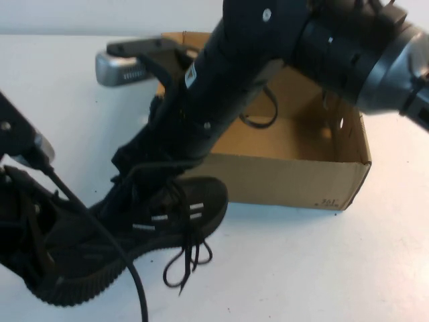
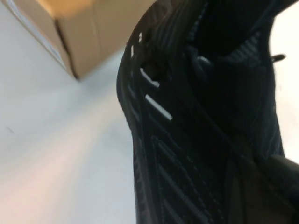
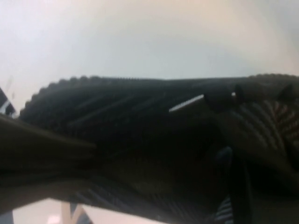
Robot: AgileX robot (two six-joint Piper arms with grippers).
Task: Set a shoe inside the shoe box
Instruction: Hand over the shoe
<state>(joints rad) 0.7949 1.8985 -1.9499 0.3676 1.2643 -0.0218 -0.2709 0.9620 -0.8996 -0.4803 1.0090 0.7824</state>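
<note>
The open shoe box holds no shoe; beside it, left gripper and right gripper pinch the shoe.

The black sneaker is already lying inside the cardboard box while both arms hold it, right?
Not quite. The high view shows the shoe outside the shoe box, in the air in front of it. The left gripper and right gripper are both at the shoe, jaws closed on it.

One shoe, one shoe box (brown cardboard), two robot arms.
</note>
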